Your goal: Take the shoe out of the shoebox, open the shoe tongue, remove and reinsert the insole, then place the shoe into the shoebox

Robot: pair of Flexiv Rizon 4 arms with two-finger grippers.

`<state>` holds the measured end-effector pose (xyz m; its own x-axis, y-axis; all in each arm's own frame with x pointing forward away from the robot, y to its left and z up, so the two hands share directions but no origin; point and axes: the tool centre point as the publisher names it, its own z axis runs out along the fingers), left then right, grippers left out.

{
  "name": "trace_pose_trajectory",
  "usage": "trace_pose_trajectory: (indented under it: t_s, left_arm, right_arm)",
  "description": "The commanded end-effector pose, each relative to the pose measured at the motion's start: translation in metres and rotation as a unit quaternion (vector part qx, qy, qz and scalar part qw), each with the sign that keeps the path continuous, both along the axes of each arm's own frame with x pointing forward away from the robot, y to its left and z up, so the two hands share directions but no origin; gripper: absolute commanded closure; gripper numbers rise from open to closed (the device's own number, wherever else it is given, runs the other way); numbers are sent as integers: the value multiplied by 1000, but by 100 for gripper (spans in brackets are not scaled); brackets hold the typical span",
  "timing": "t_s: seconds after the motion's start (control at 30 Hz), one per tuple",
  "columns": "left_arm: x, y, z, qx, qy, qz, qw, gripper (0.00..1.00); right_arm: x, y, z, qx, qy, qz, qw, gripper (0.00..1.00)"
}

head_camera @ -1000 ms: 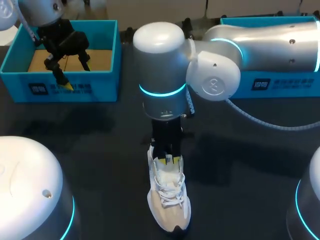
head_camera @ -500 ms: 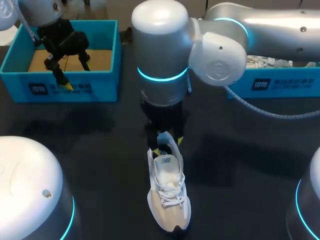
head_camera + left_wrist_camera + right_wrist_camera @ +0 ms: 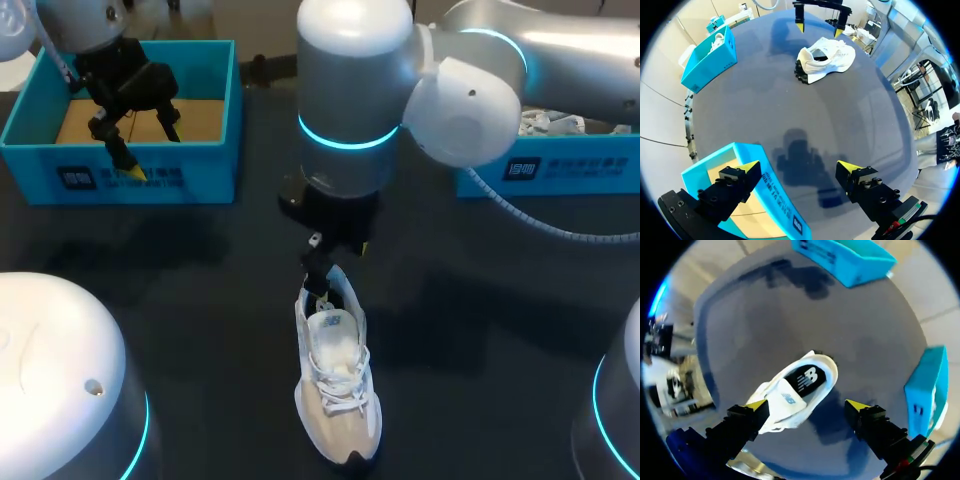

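Right claw (image 3: 338,262): one second back its yellow tips sat down in the heel opening of the white and beige lace-up sneaker (image 3: 337,375). Half a second back it was partly lifted. Now it is risen clear and hangs over the heel end with fingers spread wide, holding nothing. The sneaker has not shifted: it stands on its sole on the dark worktop (image 3: 200,270), toe toward the robot, well apart from both boxes. Left claw (image 3: 798,167) is unchanged across the head frames, spread and empty above the front wall of the open teal box with a brown cardboard floor (image 3: 120,160). Reading: the work at the shoe mouth does not look ended yet. The right wrist view shows the dark printed insole (image 3: 807,376) lying inside the shoe, behind the white tongue (image 3: 785,397). Either reinsertion is unfinished or removal has not begun; I cannot settle which. Hard to make out: in the head view the right arm's wrist housing covers most of the claw and crosses the second teal box (image 3: 540,170), whose pale contents I cannot identify. The insole's fore part is hidden under tongue and laces, so flat seating is unconfirmed.
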<state>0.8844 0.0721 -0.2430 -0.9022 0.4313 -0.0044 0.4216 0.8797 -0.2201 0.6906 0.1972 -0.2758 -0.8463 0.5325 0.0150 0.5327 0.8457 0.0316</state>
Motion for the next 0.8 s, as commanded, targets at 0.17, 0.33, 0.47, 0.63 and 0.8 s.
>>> trace_pose_trajectory:
  t_s: [0.17,0.33,0.47,0.63,0.8]
  left_arm:
    - [-1,0,1,1,0,0,1000,0]
    - [-1,0,1,1,0,0,1000,0]
    - [-1,0,1,1,0,0,1000,0]
    - [-1,0,1,1,0,0,1000,0]
    - [-1,0,1,1,0,0,1000,0]
  right_arm:
    - [5,4,-4,11,19,245,969,0]
    - [9,7,-6,6,21,256,966,0]
    - [24,9,-14,-2,3,265,964,0]
    - [39,7,-21,-2,-29,275,961,0]
    - [50,11,-28,-2,-42,285,958,0]
